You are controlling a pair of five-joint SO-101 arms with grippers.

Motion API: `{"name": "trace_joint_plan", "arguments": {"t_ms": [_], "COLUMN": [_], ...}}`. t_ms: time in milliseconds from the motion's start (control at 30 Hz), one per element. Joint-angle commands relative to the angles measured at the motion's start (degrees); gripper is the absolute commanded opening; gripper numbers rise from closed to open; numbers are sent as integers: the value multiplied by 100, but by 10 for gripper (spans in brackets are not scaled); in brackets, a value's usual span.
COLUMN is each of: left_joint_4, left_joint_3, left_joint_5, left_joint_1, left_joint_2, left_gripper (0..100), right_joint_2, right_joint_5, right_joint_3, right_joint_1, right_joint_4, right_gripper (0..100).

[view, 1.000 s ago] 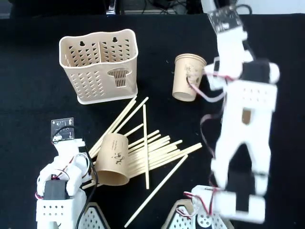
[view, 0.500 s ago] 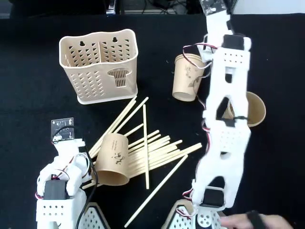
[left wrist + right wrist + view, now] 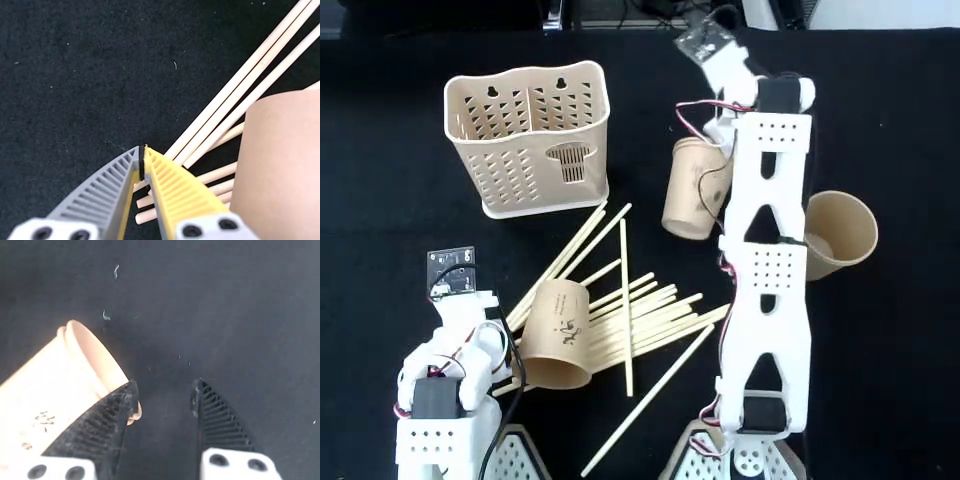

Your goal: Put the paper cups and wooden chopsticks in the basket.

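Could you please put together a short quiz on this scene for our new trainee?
1. True or false: the left hand is shut with nothing in it.
2. How many paper cups are on the table outside the basket?
3. The right hand is: A) open beside a paper cup, B) shut tight, C) inside the basket.

Key: 1 true; 2 four; 3 A.

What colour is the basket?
The basket is beige, with small slots in its walls; clearest in the high view.
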Motion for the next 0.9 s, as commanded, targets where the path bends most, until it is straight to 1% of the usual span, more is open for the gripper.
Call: {"name": "trace_joint_plan", "arguments": {"t_ms": [0,200,400,467,567,633,700,800,867], "left_joint_4": [26,26,26,26,26,26,26,26,26], "left_joint_3": [92,92,92,92,92,92,92,92,92], "left_joint_5": [-9,-9,-9,-9,-9,-9,-9,-9,-9], "left_joint_1": [31,22,22,22,22,22,22,22,31], "left_joint_2": [-26,-26,-26,-26,-26,-26,-26,-26,-26], "left_gripper": [32,32,32,32,32,32,32,32,32], "right_joint_2": [-497,-1464,-3011,-3451,-4022,-4295,-4444,-4330,-4154], "right_joint_5": [105,70,149,352,475,475,475,475,484], "right_joint_3": [312,1385,3811,4593,5481,5798,6044,6211,6132], "right_joint_1": [-79,-88,-246,-334,-404,-387,-387,-466,-519], "right_joint_4": [132,141,123,79,-308,-712,-1046,-1169,-1169], "right_gripper": [198,198,198,198,198,199,231,347,374]}}
